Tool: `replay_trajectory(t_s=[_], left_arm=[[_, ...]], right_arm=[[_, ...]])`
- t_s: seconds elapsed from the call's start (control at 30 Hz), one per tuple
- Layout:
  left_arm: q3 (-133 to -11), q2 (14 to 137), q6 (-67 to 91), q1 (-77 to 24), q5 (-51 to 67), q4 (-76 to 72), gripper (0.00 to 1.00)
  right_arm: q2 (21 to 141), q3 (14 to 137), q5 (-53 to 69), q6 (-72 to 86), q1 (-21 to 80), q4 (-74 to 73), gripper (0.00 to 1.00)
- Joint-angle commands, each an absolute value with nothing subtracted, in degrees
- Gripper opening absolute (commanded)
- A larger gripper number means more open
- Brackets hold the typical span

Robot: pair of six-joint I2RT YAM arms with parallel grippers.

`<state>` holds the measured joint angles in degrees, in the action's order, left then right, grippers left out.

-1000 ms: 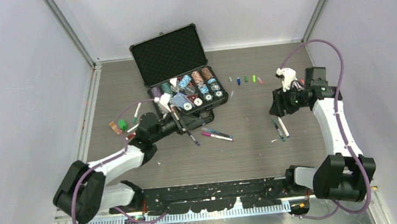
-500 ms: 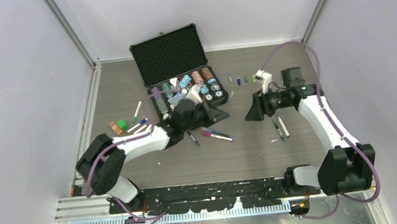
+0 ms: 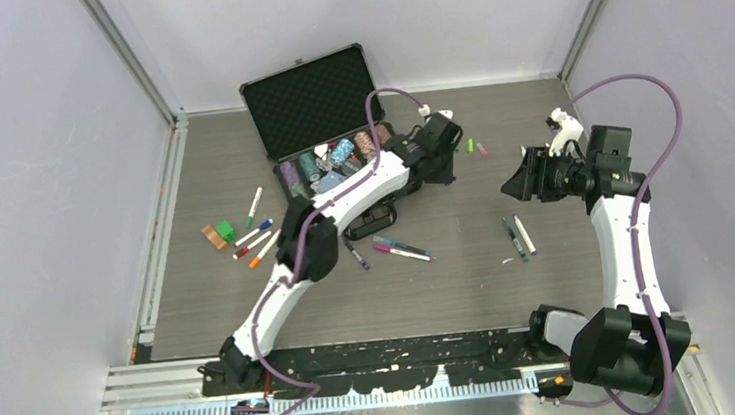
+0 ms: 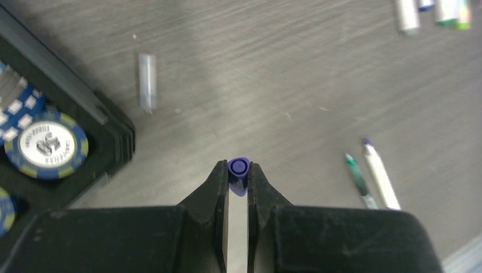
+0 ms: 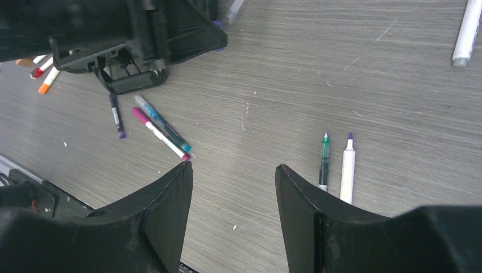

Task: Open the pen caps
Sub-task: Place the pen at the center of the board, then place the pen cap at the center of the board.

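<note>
My left gripper [image 4: 238,173] pinched a purple cap [image 4: 239,166] at its very fingertips, just beside the black case [image 4: 116,145]; any jolt could flick it loose. My right gripper [image 5: 233,170] stood open, empty.

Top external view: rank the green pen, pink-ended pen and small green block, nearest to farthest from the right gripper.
1. Green-barrelled pen, just near-side of the right gripper.
2. White pen with pink end, table centre.
3. Small green block, far left.
</note>
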<state>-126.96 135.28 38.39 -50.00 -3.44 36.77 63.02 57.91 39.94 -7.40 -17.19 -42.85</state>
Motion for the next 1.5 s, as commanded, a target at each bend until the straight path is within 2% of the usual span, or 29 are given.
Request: replay_trajectory(t_s=[0.0,0.1,0.3,0.67,0.97,1.17,1.3,1.37,1.47], left_arm=[[-144.73,144.88,29.32,-50.54,-11.29,54.36,0.02],[-148.55,148.81,28.16,-50.54,-11.65,54.25,0.04],[-146.83,149.99,26.97,-50.54,-13.71,48.57,0.08],[-147.32,152.19,25.00,-50.49,-15.31,42.33,0.31],[-146.61,147.96,23.96,-50.61,-14.15,40.71,0.34],[-126.95,128.62,20.39,-52.24,-11.56,29.71,0.35],[-104.13,112.92,22.28,-52.65,-9.68,19.18,0.36],[-88.95,104.70,24.74,-52.60,-11.24,13.51,0.36],[-72.46,93.05,28.62,-52.65,-15.04,7.51,0.39]], right_arm=[[62.16,57.28,39.61,-6.41,-18.08,-41.40,0.60],[61.96,56.89,40.03,-6.71,-18.21,-41.40,0.60],[62.29,56.59,40.68,-7.30,-18.38,-41.72,0.60],[62.68,56.34,41.29,-7.38,-18.64,-41.86,0.60],[62.82,56.16,41.87,-8.24,-18.98,-42.45,0.60],[62.71,56.52,45.34,-12.89,-19.07,-44.96,0.60],[62.34,55.97,47.01,-16.77,-19.12,-46.18,0.60],[62.36,55.66,47.89,-18.20,-19.07,-46.73,0.60],[62.45,55.40,49.55,-19.57,-19.07,-47.44,0.60]])
